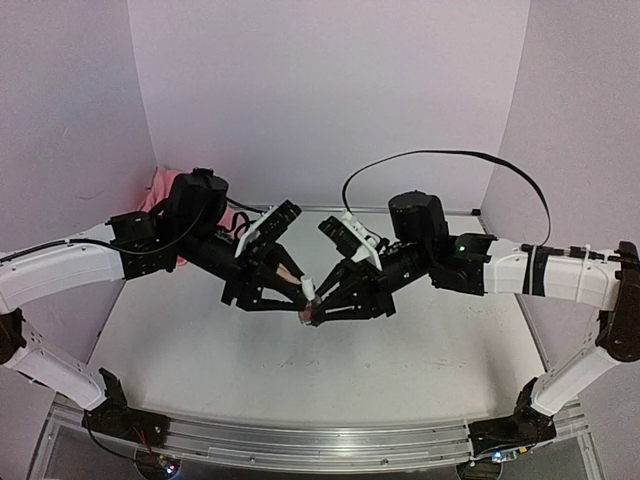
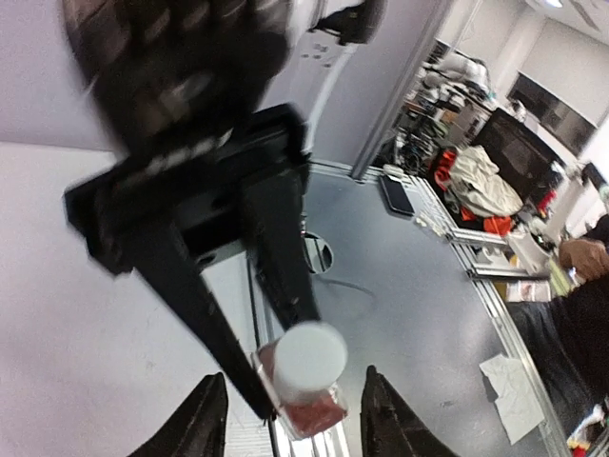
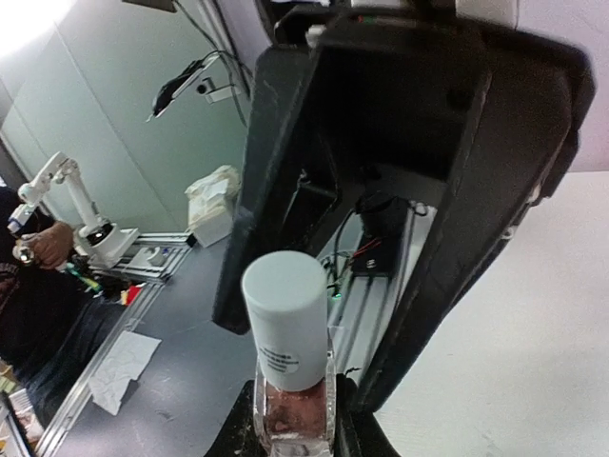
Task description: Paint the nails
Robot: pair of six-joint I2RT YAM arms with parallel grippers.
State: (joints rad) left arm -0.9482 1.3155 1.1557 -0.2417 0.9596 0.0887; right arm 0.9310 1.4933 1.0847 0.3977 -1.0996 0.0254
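Observation:
A small polish bottle (image 1: 309, 303) with a white cap and pinkish-red glass is held above the table's middle. My right gripper (image 1: 316, 318) is shut on its glass body; the right wrist view shows the bottle (image 3: 288, 352) upright between the fingers (image 3: 295, 433). My left gripper (image 1: 299, 287) is open and faces the cap. In the left wrist view its fingertips (image 2: 293, 424) stand apart on either side of the bottle (image 2: 304, 373), not touching it. Pink fabric (image 1: 160, 190) shows behind the left arm. The mannequin hand's nails are hidden.
The white table (image 1: 200, 350) is enclosed by white walls on three sides. A black cable (image 1: 440, 155) loops above the right arm. A metal rail (image 1: 300, 445) runs along the near edge.

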